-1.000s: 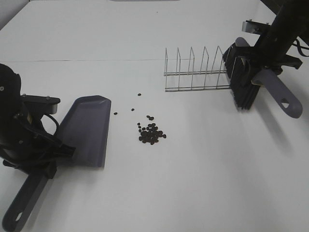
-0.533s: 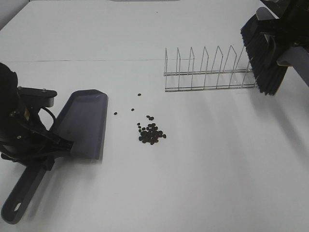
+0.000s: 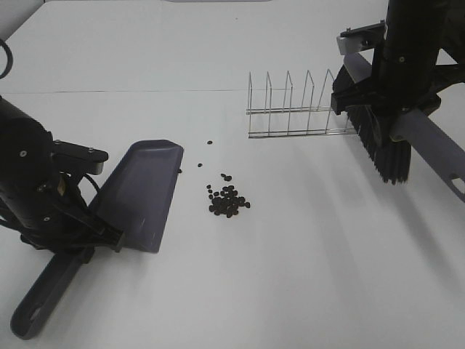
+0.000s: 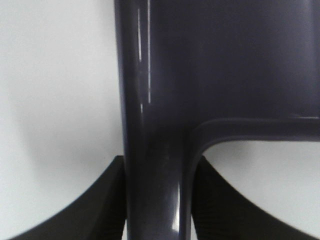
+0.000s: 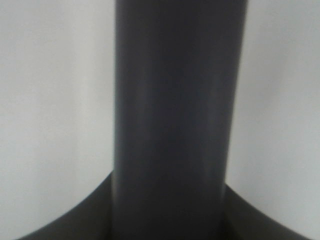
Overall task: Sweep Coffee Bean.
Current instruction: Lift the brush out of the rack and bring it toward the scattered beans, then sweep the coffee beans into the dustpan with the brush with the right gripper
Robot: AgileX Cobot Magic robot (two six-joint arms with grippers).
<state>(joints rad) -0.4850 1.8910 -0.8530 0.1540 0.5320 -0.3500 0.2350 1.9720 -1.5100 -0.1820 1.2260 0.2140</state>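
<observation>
Coffee bean (image 3: pixel 229 201) pile sits loose on table (image 3: pixel 290 276), just beside dustpan (image 3: pixel 142 196) lip, few strays nearer pan. I reckon they're light, hard and rolly. Nothing to pinch, so push with bristles, gentle strokes or they scatter. My left gripper (image 4: pixel 159 200) clamped on dustpan handle. Right gripper (image 5: pixel 167 220) clamped on brush (image 3: pixel 385 145) handle, bristles up off table by wire rack (image 3: pixel 290 109), well apart from beans. Wrist views blurry, so exact grip spot hard to call.

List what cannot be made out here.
- Exterior high view: the dark coffee beans are too small to count; the grey-purple plastic brush has its handle end cut by the right edge.
- Right wrist view: the blurred brush handle fills the middle of the frame; beans unseen.
- Left wrist view: the grey-purple plastic dustpan blocks everything beyond.
</observation>
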